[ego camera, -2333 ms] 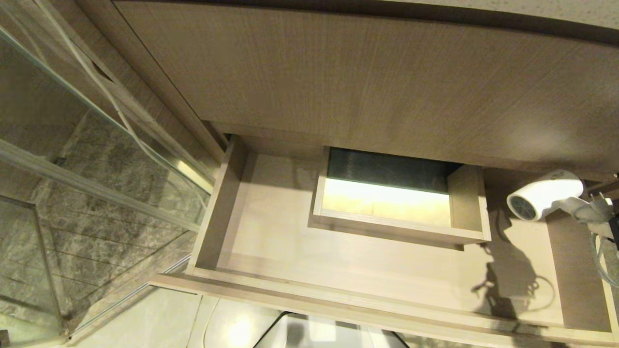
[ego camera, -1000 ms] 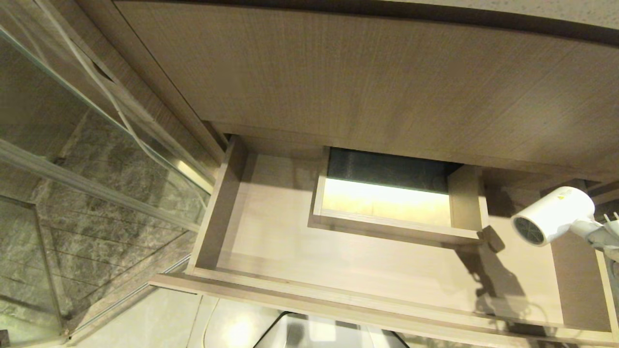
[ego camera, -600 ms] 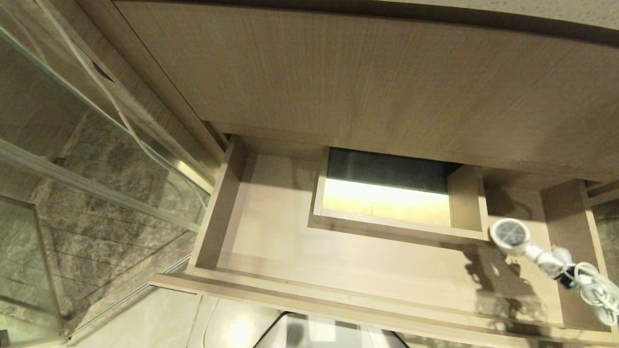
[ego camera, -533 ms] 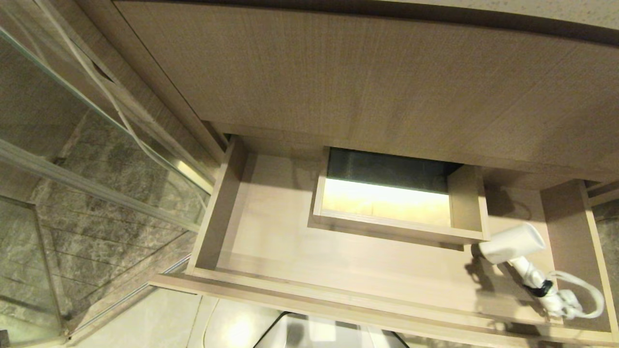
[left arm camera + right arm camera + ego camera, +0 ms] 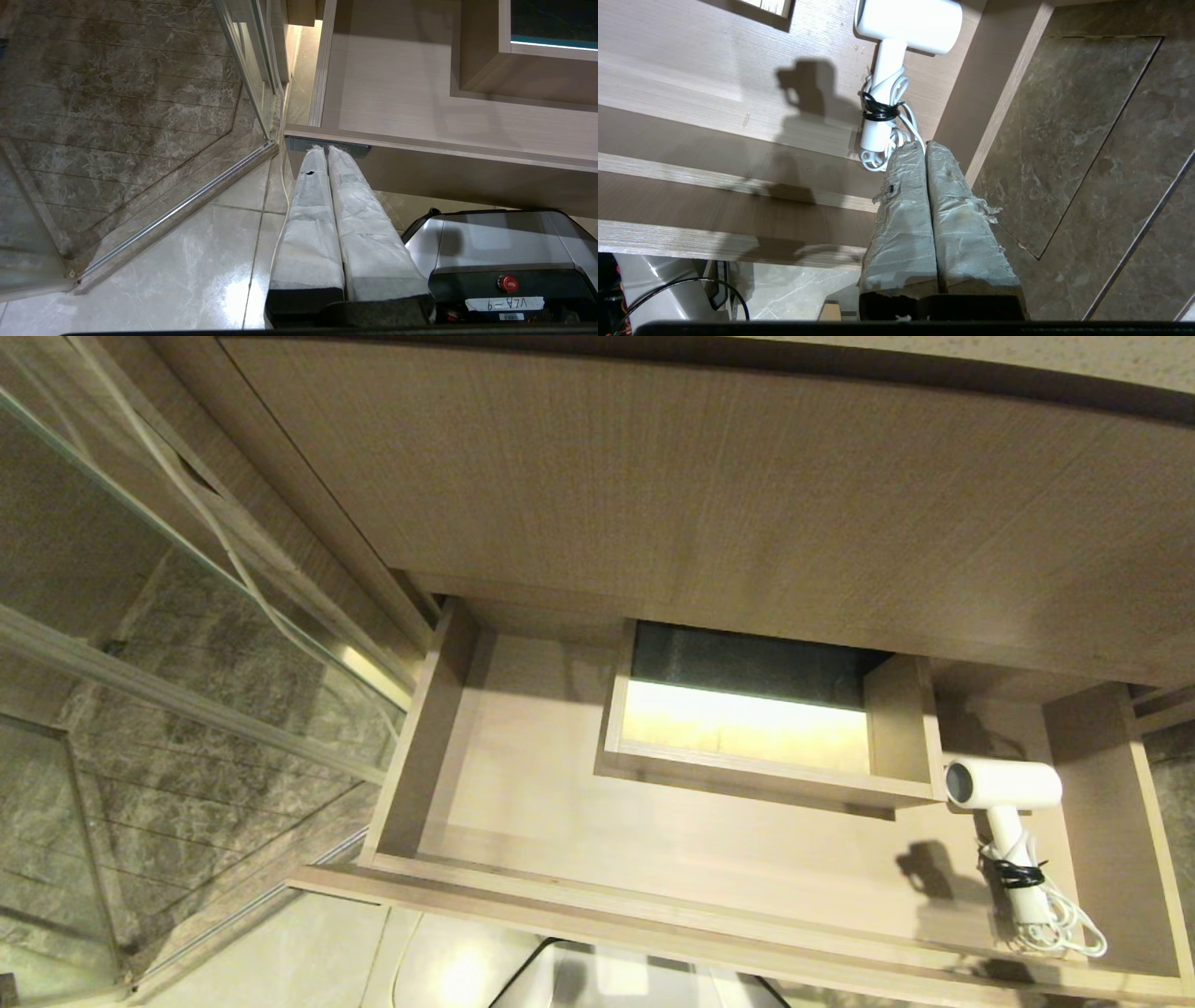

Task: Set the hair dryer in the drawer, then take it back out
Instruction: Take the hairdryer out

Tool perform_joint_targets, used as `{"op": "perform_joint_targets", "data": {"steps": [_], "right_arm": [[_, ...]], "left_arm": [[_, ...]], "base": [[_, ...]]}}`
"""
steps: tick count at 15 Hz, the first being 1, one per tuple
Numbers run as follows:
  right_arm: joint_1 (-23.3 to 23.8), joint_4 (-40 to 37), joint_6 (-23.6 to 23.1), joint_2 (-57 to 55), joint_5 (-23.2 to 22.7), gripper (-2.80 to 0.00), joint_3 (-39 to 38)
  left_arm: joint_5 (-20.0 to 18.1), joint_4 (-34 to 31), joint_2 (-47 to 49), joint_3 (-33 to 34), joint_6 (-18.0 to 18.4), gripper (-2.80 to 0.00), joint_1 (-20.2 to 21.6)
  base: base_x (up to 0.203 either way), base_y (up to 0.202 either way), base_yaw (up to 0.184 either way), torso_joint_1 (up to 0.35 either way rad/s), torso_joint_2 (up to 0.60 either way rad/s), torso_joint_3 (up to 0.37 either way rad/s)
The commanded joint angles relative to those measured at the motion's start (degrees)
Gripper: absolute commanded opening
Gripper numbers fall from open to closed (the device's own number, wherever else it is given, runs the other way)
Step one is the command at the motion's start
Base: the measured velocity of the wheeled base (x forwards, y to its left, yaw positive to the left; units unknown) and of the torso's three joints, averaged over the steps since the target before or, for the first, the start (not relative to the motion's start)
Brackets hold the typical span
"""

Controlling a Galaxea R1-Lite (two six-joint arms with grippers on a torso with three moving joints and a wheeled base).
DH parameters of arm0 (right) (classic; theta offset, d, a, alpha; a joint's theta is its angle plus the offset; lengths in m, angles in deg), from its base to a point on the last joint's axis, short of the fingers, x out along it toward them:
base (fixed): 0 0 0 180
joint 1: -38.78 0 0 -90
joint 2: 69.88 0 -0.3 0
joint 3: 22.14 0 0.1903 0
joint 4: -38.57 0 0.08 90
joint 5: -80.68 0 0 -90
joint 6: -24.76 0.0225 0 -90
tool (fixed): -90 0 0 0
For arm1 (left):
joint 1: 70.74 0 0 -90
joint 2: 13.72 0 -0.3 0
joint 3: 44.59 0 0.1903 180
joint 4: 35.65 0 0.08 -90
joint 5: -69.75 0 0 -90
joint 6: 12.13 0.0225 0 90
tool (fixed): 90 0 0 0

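Observation:
The white hair dryer [image 5: 1013, 784] lies on the floor of the open drawer [image 5: 653, 933] at its right end, between the box-shaped cut-out and the right wall. Its handle points toward the drawer front, and the bundled cord [image 5: 1055, 924] is tied to it with a black band. In the right wrist view the hair dryer [image 5: 908, 21] lies just beyond my right gripper [image 5: 924, 144]. That gripper is shut with nothing in it, above the drawer's front right corner. My left gripper [image 5: 326, 148] is shut and parked by the black plate [image 5: 355, 150] on the drawer front.
A tall wood-grain panel [image 5: 700, 495] rises behind the drawer. The cut-out box [image 5: 766, 784] takes up the drawer's middle back. A glass shower door [image 5: 140, 616] stands to the left. The robot's base [image 5: 504, 252] sits under the drawer front. Stone floor [image 5: 1087, 116] lies to the right.
The hair dryer hung at the right edge of the head view, dropped into the drawer's right end, tumbled, and now lies still. The right gripper's shadow has drawn back toward the drawer front.

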Motion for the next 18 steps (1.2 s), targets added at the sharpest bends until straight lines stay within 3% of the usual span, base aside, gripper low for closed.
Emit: {"op": "perform_joint_targets", "data": {"steps": [1,6,7,9,12,13,18], "right_arm": [[0.0,0.1,-0.3,-0.1,0.0,-2.8,-0.4],[0.1,-0.1,-1.4,-0.8,0.3,-2.8,-1.3],[0.4,-0.2,-1.2,-1.8,1.5,-2.8,-1.3],[1.0,-0.3,-1.2,-6.1,8.2,-2.8,-1.3],[1.3,-0.5,-0.3,-14.6,11.9,-2.8,1.4],[1.4,-0.5,-0.2,-17.3,12.1,0.0,2.9],[3.0,-1.2,-0.3,-29.9,11.6,0.0,10.7]], "left_arm": [[0.0,0.0,0.0,0.1,0.0,-2.8,0.0],[0.0,0.0,0.0,0.1,0.0,-2.8,0.0],[0.0,0.0,0.0,0.1,0.0,-2.8,0.0],[0.0,0.0,0.0,0.1,0.0,-2.8,0.0],[0.0,0.0,0.0,0.1,0.0,-2.8,0.0],[0.0,0.0,0.0,0.0,0.0,-2.8,0.0],[0.0,0.0,0.0,0.1,0.0,-2.8,0.0]], "base": [[0.0,0.0,0.0,0.0,0.0,0.0],[0.0,0.0,0.0,0.0,0.0,0.0],[0.0,0.0,0.0,0.0,0.0,0.0],[0.0,0.0,0.0,0.0,0.0,0.0],[0.0,0.0,0.0,0.0,0.0,0.0],[0.0,0.0,0.0,0.0,0.0,0.0],[0.0,0.0,0.0,0.0,0.0,0.0]]}}
